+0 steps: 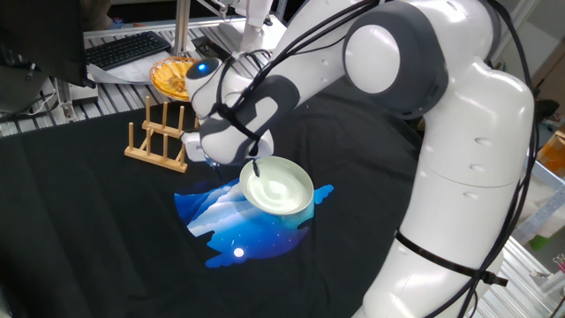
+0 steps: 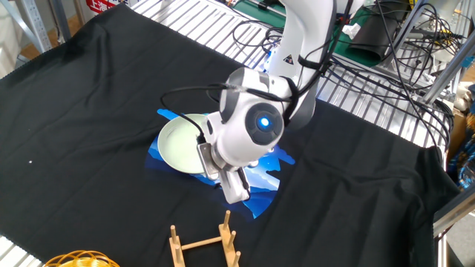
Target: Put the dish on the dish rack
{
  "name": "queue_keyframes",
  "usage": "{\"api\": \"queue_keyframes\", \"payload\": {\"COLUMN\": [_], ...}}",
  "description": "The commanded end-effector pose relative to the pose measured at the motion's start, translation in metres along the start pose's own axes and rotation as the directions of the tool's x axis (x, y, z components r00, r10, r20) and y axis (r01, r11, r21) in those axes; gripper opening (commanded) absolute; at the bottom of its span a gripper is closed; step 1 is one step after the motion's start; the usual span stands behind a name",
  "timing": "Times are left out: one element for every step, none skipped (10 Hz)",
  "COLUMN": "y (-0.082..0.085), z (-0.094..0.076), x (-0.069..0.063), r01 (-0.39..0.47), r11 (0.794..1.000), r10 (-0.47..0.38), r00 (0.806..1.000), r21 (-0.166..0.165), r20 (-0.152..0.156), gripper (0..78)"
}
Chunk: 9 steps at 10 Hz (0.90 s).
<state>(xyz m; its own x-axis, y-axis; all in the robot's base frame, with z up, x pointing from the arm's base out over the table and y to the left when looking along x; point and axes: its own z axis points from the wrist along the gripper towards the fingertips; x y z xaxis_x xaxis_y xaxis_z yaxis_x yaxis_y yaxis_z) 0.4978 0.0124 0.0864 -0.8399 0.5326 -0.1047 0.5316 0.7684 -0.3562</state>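
The dish (image 1: 281,185) is a pale mint-green glossy plate lying on a blue print in the middle of the black cloth; it also shows in the other fixed view (image 2: 178,141). My gripper (image 1: 252,170) points down at the dish's rim on the side facing the dish rack, with a dark finger over the rim, the jaws open. In the other fixed view the hand hides the fingertips. The dish rack (image 1: 159,137) is light wood with upright pegs, empty, a short way left of the gripper; it also shows at the bottom edge of the other fixed view (image 2: 204,245).
An orange-yellow fluted dish (image 1: 172,78) sits behind the rack, also seen in the other fixed view (image 2: 74,259). A keyboard (image 1: 128,49) lies at the back left. The blue print (image 1: 229,234) is flat on the cloth. Metal grating and cables (image 2: 371,44) border the table.
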Motion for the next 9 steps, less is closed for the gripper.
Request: {"api": "queue_keyframes", "payload": {"y": [-0.0025, -0.0032, -0.0037, -0.0062, -0.0080, -0.0091, -0.0101, -0.0109, -0.0111], "z": [0.0082, 0.0088, 0.0091, 0.0110, 0.0130, 0.0151, 0.0159, 0.0170, 0.0178], "x": [0.0030, 0.0036, 0.0039, 0.0058, 0.0072, 0.0082, 0.0090, 0.0097, 0.0100], "r01": [0.010, 0.014, 0.013, 0.019, 0.024, 0.024, 0.022, 0.018, 0.017], "r11": [1.000, 1.000, 1.000, 1.000, 1.000, 0.999, 0.999, 0.999, 0.999], "r10": [-0.010, -0.014, -0.014, -0.019, -0.024, -0.025, -0.023, -0.019, -0.018], "r00": [1.000, 1.000, 1.000, 1.000, 1.000, 0.999, 0.999, 0.999, 0.999], "r21": [0.002, 0.011, 0.014, 0.015, 0.017, 0.027, 0.039, 0.041, 0.044], "r20": [0.009, 0.014, 0.016, 0.016, 0.018, 0.024, 0.031, 0.031, 0.032], "gripper": [77.5, 77.5, 77.5, 77.5, 77.5, 77.5, 77.5, 77.5, 77.5]}}
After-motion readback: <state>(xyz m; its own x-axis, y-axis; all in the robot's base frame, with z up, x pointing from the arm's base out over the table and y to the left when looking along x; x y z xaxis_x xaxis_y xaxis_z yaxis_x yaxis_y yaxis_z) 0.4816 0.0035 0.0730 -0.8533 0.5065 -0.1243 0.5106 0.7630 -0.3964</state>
